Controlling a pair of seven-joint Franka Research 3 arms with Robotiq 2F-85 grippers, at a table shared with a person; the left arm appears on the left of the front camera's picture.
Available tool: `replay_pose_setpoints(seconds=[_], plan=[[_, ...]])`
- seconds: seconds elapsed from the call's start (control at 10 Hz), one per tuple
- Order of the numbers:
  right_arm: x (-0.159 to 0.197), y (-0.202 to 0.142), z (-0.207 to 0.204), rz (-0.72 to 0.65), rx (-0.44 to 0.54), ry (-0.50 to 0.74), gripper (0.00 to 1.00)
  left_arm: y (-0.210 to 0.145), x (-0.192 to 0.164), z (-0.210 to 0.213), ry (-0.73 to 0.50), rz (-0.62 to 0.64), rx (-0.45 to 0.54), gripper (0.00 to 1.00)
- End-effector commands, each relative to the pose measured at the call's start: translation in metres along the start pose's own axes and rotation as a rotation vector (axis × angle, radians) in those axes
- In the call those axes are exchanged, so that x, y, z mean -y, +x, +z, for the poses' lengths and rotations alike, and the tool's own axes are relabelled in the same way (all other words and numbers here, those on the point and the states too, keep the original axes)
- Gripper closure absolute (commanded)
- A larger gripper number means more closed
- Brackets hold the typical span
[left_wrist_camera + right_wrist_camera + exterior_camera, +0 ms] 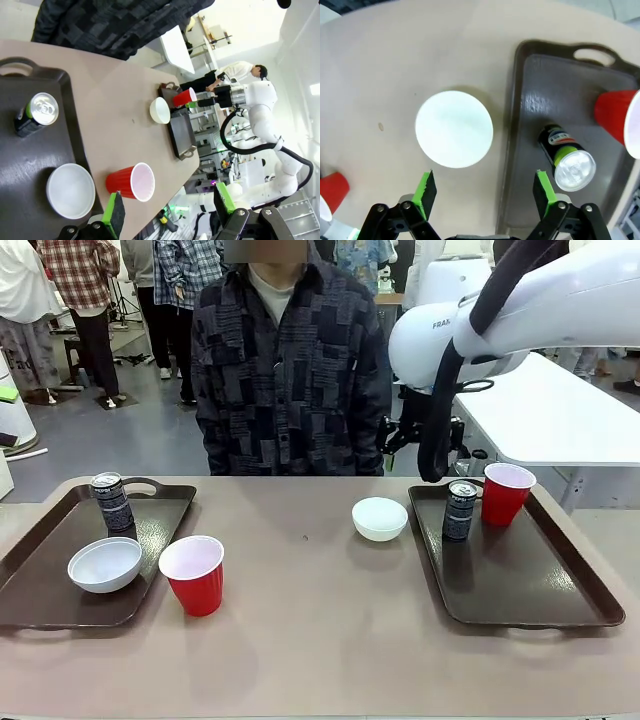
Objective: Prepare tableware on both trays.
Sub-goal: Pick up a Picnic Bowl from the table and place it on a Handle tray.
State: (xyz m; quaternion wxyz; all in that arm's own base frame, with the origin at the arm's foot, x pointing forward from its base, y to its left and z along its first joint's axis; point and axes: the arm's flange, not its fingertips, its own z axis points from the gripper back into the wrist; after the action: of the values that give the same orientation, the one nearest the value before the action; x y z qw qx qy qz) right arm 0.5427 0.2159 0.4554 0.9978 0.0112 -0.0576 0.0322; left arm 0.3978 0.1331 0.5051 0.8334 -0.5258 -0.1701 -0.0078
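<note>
Left pincer [170,207]: open, green pads wide apart, nothing between them; it hovers above the near end of the left tray.
Left tray [40,590]: dark brown, raised rim, at the surface's [320,640] left edge; long axis runs near to far, cut-out handle at the far end.
Left can [113,502]: upright near the tray's far end, silver top up; dark body with a green patch, lettering too small to read.
Left bowl [105,564]: round, white, mouth up, near the tray's right edge.
Left cup [193,574]: red, white inside, upright and mouth up, on the surface just beside the tray's right edge.
Middle bowl [380,518]: white, mouth up, on the surface just left of the right tray.
Right pincer [485,192]: open and empty, above that bowl and the tray's left rim.
Right tray [520,580]: same make, long axis near to far.
Right can [461,510]: upright, far left corner.
Right cup [506,493]: red, upright, just beside the can.
Right arm [520,300]: white, letters "FRA" legible.
</note>
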Motion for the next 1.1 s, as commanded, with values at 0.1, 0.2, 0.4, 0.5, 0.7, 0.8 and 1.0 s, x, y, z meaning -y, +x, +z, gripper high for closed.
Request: replay_pose_setpoints(seconds=[0.1, 0.2, 0.4, 0.5, 0.7, 0.8, 1.0], plan=[[-0.004, 0.021, -0.03, -0.025, -0.009, 0.019, 0.0, 0.0, 0.001, 0.003, -0.003, -0.005, -0.009, 0.05], [-0.006, 0.019, -0.043, -0.025, -0.02, 0.005, 0.0, 0.0, 0.001, 0.003, -0.003, -0.005, -0.009, 0.05], [-0.008, 0.017, -0.059, 0.002, -0.048, 0.002, 0.0, 0.0, 0.001, 0.003, -0.003, -0.005, -0.009, 0.05], [-0.011, 0.016, -0.064, 0.022, -0.056, 0.011, 0.0, 0.0, 0.001, 0.003, -0.003, -0.005, -0.009, 0.05], [-0.011, 0.017, -0.076, 0.055, -0.075, 0.031, 0.0, 0.0, 0.001, 0.003, -0.003, -0.005, -0.009, 0.05], [-0.009, 0.02, -0.082, 0.063, -0.08, 0.038, 0.0, 0.0, 0.001, 0.003, -0.003, -0.005, -0.009, 0.05], [-0.006, 0.024, -0.093, 0.078, -0.073, 0.031, 0.03, 0.0, 0.001, 0.003, -0.003, -0.005, -0.009, 0.05]])
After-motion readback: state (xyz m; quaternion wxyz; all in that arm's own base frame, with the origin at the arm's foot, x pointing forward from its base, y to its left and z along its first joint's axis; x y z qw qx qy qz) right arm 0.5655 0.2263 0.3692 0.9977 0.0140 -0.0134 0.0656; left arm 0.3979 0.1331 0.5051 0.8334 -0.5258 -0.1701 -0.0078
